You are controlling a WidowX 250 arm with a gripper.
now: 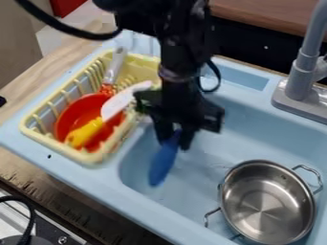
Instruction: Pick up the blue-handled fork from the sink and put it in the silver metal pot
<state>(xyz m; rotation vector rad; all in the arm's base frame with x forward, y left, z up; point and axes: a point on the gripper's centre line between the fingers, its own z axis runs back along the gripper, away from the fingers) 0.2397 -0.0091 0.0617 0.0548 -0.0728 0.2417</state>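
No readable text
No words, labels, brands, numbers or signs can be read on anything in or around the sink (249, 129).

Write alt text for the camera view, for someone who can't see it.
The black end effector holds a slender blue object over a light-blue sink. A two-handled metal pot sits in the sink at lower right; at left, a pale yellow rack holds a red bowl and a yellow-handled knife.
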